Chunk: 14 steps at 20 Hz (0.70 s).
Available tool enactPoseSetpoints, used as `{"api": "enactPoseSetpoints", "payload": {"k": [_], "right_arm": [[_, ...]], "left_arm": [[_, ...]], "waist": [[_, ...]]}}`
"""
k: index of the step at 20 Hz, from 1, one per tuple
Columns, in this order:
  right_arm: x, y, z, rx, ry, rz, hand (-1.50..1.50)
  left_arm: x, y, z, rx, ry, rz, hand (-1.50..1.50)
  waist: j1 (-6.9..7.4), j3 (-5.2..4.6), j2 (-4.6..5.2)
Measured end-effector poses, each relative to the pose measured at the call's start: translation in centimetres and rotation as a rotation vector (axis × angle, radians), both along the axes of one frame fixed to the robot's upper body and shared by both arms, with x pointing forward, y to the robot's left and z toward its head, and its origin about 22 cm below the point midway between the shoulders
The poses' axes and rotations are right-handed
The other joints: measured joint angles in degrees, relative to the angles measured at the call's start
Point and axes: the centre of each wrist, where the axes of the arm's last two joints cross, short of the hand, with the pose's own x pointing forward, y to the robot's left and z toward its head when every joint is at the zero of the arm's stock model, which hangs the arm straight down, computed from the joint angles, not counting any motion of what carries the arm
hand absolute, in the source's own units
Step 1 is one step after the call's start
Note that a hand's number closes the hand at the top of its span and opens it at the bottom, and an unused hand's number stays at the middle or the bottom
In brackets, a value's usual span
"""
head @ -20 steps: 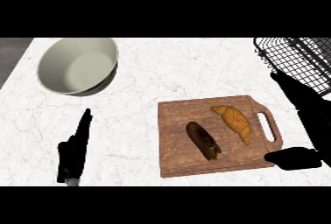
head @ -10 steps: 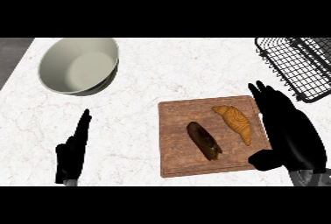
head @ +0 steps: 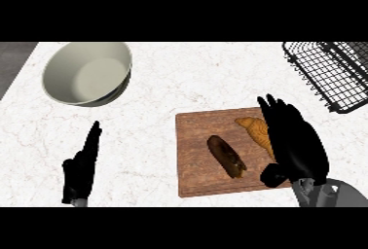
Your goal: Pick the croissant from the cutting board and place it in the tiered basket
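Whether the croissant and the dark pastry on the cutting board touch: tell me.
Apart. The head view shows bare wood of the cutting board between the croissant and the dark pastry.

A white marble-look table with faint grey veins carries a brown wooden cutting board showing streaked grain. On it lie a golden, flaky-looking croissant and a dark, rough-crusted loaf. The pale bowl looks smooth and matt, like ceramic. The tiered basket is black wire mesh. Each robot hand, right and left, is matt black.
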Motion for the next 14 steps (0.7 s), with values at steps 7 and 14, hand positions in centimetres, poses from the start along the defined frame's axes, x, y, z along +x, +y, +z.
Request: {"api": "enactPoseSetpoints", "payload": {"k": [7, 14], "right_arm": [[1.4, 0.9, -1.5, -0.061, 0.069, -0.020, -1.50], [3.0, 1.2, -2.8, -0.101, 0.145, -0.049, -1.50]], "left_arm": [[0.1, 0.1, 0.0, 0.003, 0.005, -0.002, 0.00], [0.1, 0.3, 0.5, 0.001, 0.015, -0.002, 0.00]], "waist": [[-0.01, 0.01, 0.02], [0.03, -0.07, 0.09]]}}
